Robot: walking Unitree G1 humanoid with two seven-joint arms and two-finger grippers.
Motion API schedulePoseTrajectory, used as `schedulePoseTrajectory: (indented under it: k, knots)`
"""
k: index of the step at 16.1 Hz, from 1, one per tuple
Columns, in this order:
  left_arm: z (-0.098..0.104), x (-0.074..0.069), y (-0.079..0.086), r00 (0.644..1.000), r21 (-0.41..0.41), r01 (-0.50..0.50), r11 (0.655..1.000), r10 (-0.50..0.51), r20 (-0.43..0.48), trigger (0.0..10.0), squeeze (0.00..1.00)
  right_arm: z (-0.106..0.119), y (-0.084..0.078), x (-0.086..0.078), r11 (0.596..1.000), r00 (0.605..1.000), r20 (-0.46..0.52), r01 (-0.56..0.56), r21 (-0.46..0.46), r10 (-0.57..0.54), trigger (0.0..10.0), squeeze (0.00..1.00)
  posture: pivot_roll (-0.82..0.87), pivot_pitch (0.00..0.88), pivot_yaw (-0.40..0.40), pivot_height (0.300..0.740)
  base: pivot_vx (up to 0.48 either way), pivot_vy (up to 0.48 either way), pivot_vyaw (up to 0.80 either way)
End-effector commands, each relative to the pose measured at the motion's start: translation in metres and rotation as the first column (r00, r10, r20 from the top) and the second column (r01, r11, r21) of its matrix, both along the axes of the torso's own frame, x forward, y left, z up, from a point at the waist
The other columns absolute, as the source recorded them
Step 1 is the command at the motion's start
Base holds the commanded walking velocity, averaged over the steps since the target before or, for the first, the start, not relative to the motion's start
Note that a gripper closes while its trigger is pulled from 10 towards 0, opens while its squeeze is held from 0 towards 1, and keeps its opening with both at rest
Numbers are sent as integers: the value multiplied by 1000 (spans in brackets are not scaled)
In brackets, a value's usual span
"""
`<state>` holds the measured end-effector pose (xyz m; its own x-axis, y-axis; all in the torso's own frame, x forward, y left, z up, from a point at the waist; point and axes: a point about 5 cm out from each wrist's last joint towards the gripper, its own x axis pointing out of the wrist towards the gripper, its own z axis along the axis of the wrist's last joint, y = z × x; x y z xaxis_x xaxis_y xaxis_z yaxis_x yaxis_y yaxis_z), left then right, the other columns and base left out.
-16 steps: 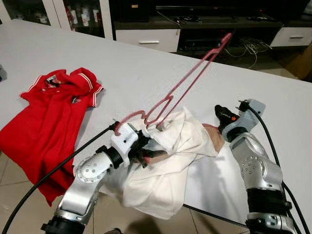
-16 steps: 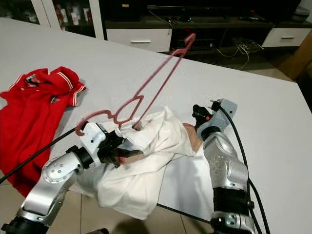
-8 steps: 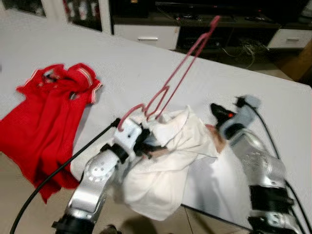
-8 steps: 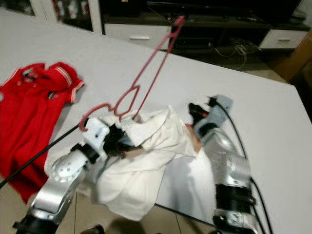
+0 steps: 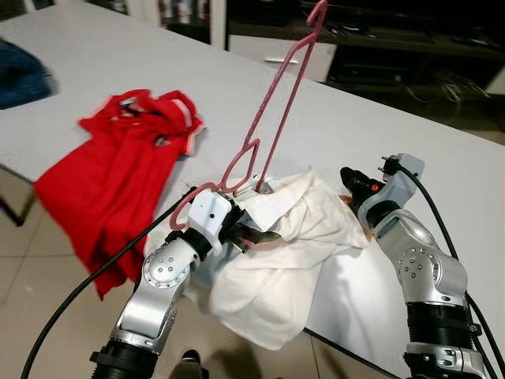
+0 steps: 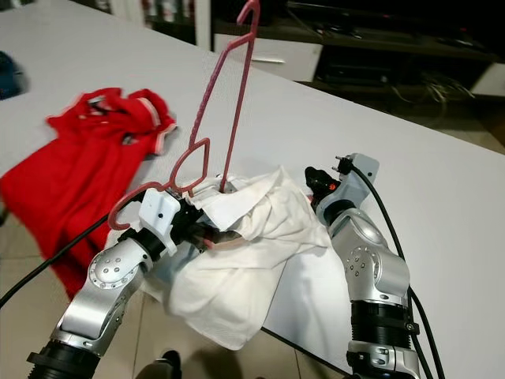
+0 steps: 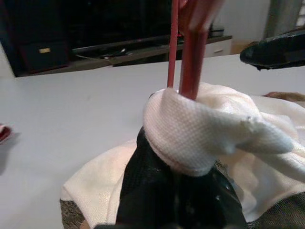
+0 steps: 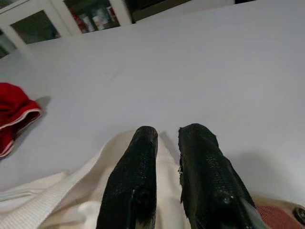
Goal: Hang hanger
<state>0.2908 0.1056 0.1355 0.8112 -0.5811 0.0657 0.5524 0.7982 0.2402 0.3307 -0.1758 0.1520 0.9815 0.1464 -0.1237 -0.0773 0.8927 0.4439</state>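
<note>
no readable text, labels, brands, numbers or signs anywhere
</note>
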Motion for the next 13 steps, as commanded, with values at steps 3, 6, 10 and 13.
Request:
schedulePoseTrajectory:
  k: [3, 6, 10, 13]
  knots:
    - [-18, 0, 2, 997, 45, -21, 999, 24, -78, 10000, 0, -1, -6, -3, 1000, 1000, -5, -6, -26, 5, 10000, 0, 13, 127, -109, 740, 0, 0, 800]
    - [-17, 1, 1, 997, 47, -17, 999, 20, -76, 10000, 0, -10, -1, -6, 997, 996, -65, -61, -43, 58, 10000, 0, 8, 121, -108, 740, 0, 0, 267]
    - [-20, 2, -1, 997, 51, -10, 999, 13, -76, 10000, 0, -12, 15, 0, 995, 992, -87, -98, -16, 96, 10000, 0, 8, 117, -103, 740, 0, 0, 0]
    - [-20, 1, -3, 998, 59, 2, 998, 2, -70, 10000, 0, -10, 27, 11, 997, 994, -76, -81, 11, 81, 10000, 1000, 13, 113, -97, 740, 0, 0, 0]
